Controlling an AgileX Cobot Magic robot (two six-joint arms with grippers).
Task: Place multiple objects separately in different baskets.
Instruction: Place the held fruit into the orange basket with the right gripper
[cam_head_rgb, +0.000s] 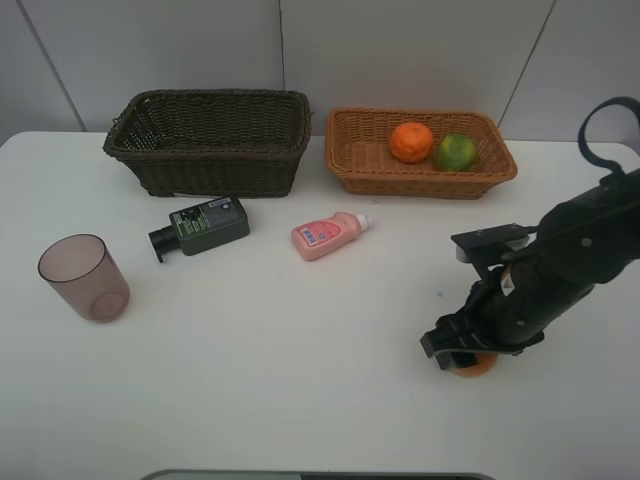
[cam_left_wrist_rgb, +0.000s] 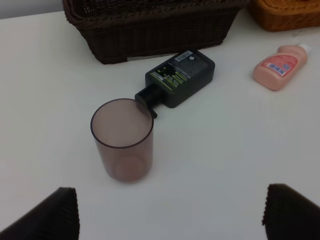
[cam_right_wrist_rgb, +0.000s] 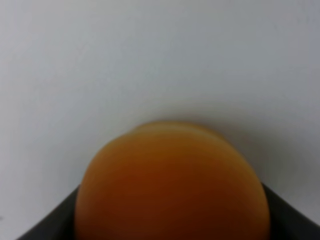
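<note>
Two baskets on the back edge: dark basket (cam_head_rgb: 210, 165), and tan basket (cam_head_rgb: 420, 185) holding orange (cam_head_rgb: 411, 142) and green fruit (cam_head_rgb: 455, 152). Pink bottle (cam_head_rgb: 328, 236), dark bottle (cam_head_rgb: 205, 226), one cup (cam_head_rgb: 85, 278). Right claw (cam_head_rgb: 462, 350) clamps the red-orange fruit (cam_head_rgb: 478, 366) near the front edge, open bench (cam_head_rgb: 300, 370) alongside; left claw (cam_left_wrist_rgb: 170, 215) gapes wide.

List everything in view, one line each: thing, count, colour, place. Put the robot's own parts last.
table: one, white, under everything
deep basket: one, dark brown, back left
shallow basket: one, orange-tan, back right, beside the deep basket
orange: one, orange, in the shallow basket
green fruit: one, green, in the shallow basket, beside the orange
dark bottle: one, green-black, lying in front of the deep basket
pink bottle: one, pink, lying mid-table
cup: one, translucent mauve, upright, left side
red-orange fruit: one, red-orange, on the table front right
left hand: one, black, open, near the cup
right hand: one, black, closed on the red-orange fruit
</note>
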